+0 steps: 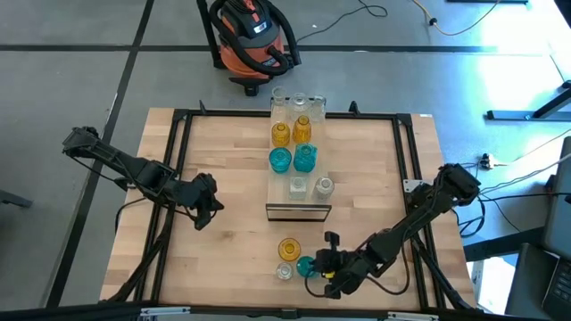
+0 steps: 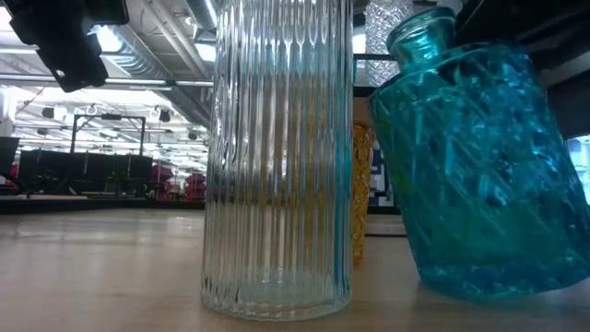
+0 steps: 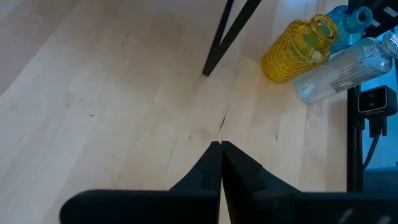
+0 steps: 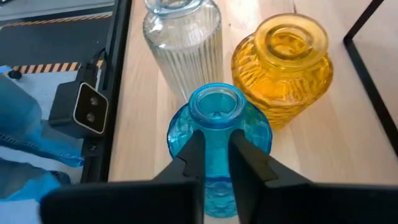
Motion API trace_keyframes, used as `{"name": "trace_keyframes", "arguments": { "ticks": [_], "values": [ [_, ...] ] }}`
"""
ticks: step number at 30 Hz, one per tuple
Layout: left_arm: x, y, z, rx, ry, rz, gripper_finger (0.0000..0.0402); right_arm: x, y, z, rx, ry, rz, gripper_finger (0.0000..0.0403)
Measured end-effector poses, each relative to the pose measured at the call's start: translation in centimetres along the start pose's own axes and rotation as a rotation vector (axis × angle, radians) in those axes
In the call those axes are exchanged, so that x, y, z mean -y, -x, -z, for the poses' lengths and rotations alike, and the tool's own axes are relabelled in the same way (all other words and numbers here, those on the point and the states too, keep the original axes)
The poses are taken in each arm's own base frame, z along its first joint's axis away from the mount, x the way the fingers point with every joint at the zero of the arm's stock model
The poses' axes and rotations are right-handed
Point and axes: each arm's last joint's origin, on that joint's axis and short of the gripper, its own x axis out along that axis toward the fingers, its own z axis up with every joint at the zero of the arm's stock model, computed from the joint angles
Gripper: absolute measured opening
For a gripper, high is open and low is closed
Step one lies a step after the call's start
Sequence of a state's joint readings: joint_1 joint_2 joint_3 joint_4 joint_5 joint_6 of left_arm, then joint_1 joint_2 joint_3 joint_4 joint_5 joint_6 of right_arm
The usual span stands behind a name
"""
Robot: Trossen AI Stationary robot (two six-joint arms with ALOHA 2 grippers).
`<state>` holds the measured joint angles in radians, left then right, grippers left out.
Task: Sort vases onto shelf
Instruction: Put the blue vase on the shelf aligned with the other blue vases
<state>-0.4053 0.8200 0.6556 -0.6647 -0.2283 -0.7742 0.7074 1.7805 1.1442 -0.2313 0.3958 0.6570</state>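
Observation:
The light-wood shelf lies along the table's middle. It carries clear vases at its far end, then two amber, two teal and two clear. Near the table's front edge stand an amber vase, a ribbed clear vase and a teal vase. My right gripper is just starting to open at the teal vase. My left gripper hangs shut over bare table left of the shelf. My right gripper has its two fingers barely parted in front of the teal vase, not yet gripping it. The fingers come from the table's right side, slanting down. In the low view the vase leans, neck tipped aside and base low by the tabletop.
A black frame borders the tabletop. A small camera sits at the near edge beside the three vases. An orange vacuum cleaner stands on the floor beyond the far edge. Bare wood lies left and right of the shelf.

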Motion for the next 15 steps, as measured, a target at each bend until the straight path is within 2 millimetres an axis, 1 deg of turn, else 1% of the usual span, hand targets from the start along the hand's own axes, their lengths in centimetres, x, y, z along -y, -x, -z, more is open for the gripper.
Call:
{"name": "trace_keyframes", "arguments": {
  "ticks": [10, 15],
  "values": [
    [0.00, 0.00, -0.01, 0.002, 0.002, -0.001, 0.0000, 0.23, -0.23, 0.35, -0.012, 0.020, 0.018, 0.0142],
    [0.00, -0.01, 0.00, 0.000, 0.015, 0.000, 0.0000, 0.35, -0.25, 0.36, 0.009, 0.047, 0.047, 0.0172]
  ]
}}
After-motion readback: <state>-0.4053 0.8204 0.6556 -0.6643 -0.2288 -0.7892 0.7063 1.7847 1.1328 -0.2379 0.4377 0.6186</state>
